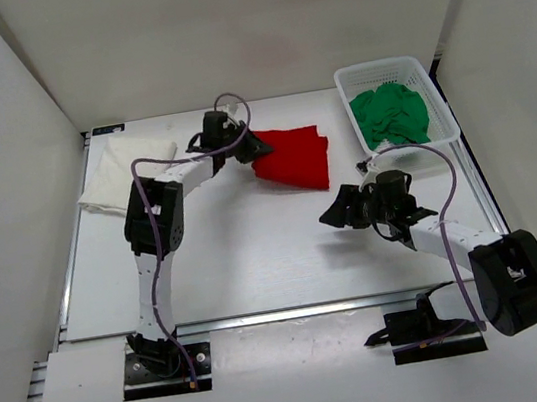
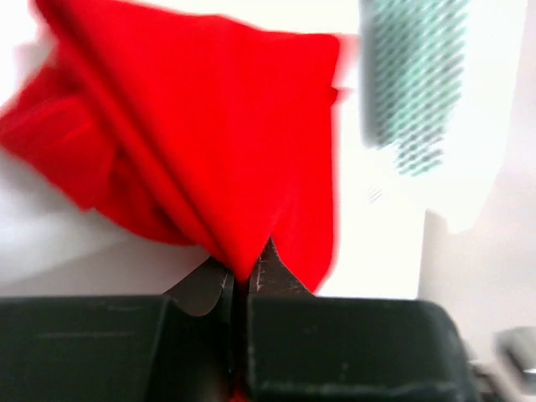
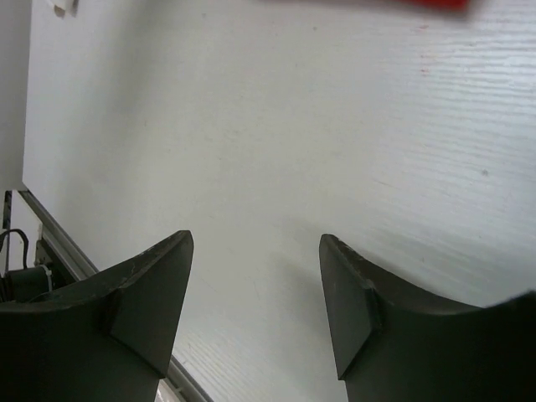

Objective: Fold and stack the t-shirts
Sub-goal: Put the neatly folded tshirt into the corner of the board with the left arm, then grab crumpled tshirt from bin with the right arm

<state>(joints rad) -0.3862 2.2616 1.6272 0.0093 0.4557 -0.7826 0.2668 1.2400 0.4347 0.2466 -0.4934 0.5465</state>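
The red t-shirt (image 1: 295,159) lies folded at the table's back middle. My left gripper (image 1: 258,146) is shut on its left edge; the left wrist view shows the red cloth (image 2: 209,142) pinched between the closed fingertips (image 2: 270,272) and lifted. The white t-shirt (image 1: 126,172) lies folded at the back left. The green t-shirt (image 1: 392,114) is crumpled inside the white mesh basket (image 1: 437,100). My right gripper (image 1: 334,213) is open and empty over bare table, in front of the red shirt; in its wrist view (image 3: 255,243) only a red strip (image 3: 419,3) shows at the top edge.
The basket stands at the back right against the right wall. White walls close in the left, back and right sides. A metal rail (image 1: 265,316) runs along the table's near edge by the arm bases.
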